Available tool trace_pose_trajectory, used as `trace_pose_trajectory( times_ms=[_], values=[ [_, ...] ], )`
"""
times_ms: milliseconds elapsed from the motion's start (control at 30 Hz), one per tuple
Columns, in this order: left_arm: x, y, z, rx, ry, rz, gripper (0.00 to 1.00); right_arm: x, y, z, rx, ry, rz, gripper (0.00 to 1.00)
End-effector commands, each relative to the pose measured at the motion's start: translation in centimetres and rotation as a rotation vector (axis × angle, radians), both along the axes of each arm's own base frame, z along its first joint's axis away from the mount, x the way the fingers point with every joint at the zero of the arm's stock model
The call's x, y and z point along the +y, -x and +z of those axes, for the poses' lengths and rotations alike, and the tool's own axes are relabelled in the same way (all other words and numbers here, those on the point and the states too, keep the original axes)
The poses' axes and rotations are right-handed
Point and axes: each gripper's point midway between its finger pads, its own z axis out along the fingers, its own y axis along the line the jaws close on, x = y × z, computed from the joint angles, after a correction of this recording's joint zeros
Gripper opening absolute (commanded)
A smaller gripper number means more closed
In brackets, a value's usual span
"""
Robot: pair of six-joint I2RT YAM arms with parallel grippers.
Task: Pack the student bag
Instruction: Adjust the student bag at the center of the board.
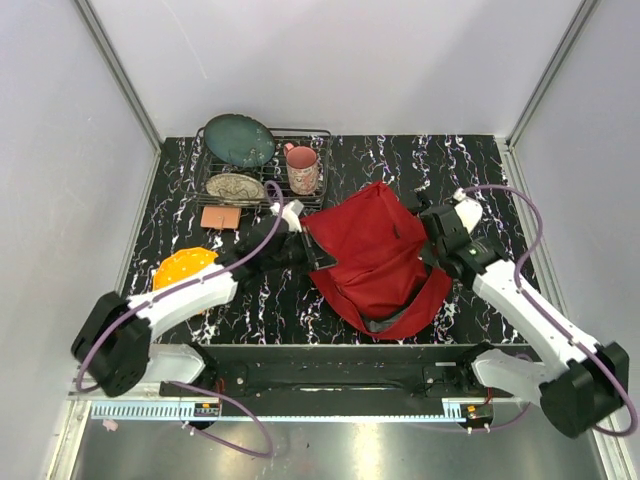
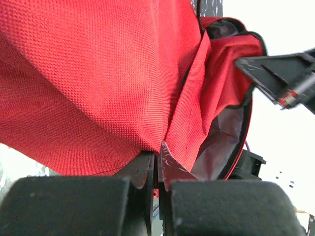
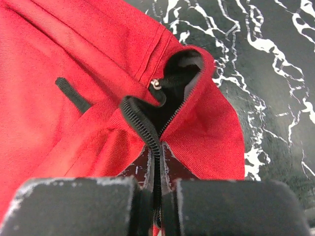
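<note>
Black marbled table [image 1: 480,170] fills a white-walled booth, and the bag [image 1: 375,260] lies at its middle, between the two arms. On one side the left gripper [image 1: 310,249] is closed tight on a fold of red cloth at the bag's left edge. On the other the right gripper [image 1: 428,247] is pinched shut on the zip rim at the right edge (zip teeth run down between its jaws in the wrist view). So the bag sits straight ahead of each hand, held from both sides, neither arm nearer. Its long axis runs far to near, grey-lined mouth toward the arm bases. Next, I judge, the two sides must be drawn apart across that axis to spread the mouth.
</note>
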Motion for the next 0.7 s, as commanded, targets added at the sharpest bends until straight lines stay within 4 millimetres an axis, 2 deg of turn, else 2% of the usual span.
trace_pose_trajectory(
  times_ms=[0,67,133,167,200,267,300,333,367,400,433,467,533,600,633,667],
  values=[
    [1.0,2.1,4.9,-0.056,0.109,0.047,0.00,2.1,-4.3,2.6,-0.092,0.008,0.114,0.00],
    [1.3,2.4,4.5,-0.060,0.112,0.047,0.00,1.6,-4.4,2.4,-0.072,0.030,0.092,0.00],
    [0.9,2.5,3.7,-0.050,0.097,0.010,0.00,1.1,-4.2,3.2,-0.082,0.021,0.055,0.00],
    [0.1,3.0,4.3,-0.044,0.117,-0.052,0.00,0.8,-3.7,4.0,-0.106,0.006,0.041,0.00],
    [-0.8,2.9,3.4,-0.024,0.114,-0.095,0.00,0.4,-3.2,3.8,-0.110,0.003,0.025,0.00],
    [-2.3,3.0,3.8,-0.008,0.133,-0.168,0.00,-0.4,-2.4,4.9,-0.163,-0.020,-0.009,0.00],
    [-3.1,2.9,3.1,0.006,0.133,-0.195,0.00,-0.9,-1.7,4.4,-0.148,-0.012,-0.023,0.00],
    [-3.7,3.0,3.3,0.006,0.144,-0.223,0.00,-1.4,-1.2,4.6,-0.153,-0.011,-0.046,0.00],
    [-4.4,3.0,4.4,-0.007,0.167,-0.255,0.00,-1.8,-0.6,5.1,-0.171,-0.017,-0.057,0.00],
    [-5.0,3.3,4.4,-0.006,0.161,-0.273,0.00,-2.3,0.2,4.6,-0.156,-0.008,-0.062,0.00],
    [-5.5,3.1,5.3,-0.039,0.161,-0.281,0.00,-2.7,0.5,4.5,-0.162,-0.004,-0.075,0.00],
    [-5.7,3.2,5.1,-0.033,0.142,-0.278,0.00,-3.1,1.1,4.9,-0.178,-0.010,-0.084,0.00],
    [-6.9,3.9,6.1,-0.058,0.152,-0.322,0.00,-3.8,1.9,4.4,-0.163,0.005,-0.108,0.00],
    [-8.3,5.7,6.2,-0.048,0.150,-0.394,0.00,-4.3,2.4,4.5,-0.161,0.010,-0.122,0.00],
    [-9.1,6.2,7.2,-0.075,0.161,-0.428,0.00,-4.5,2.5,4.5,-0.162,0.013,-0.132,0.00],
    [-9.6,7.0,7.2,-0.071,0.155,-0.457,0.00,-4.6,2.6,4.7,-0.168,0.012,-0.139,0.00]
  ],
)
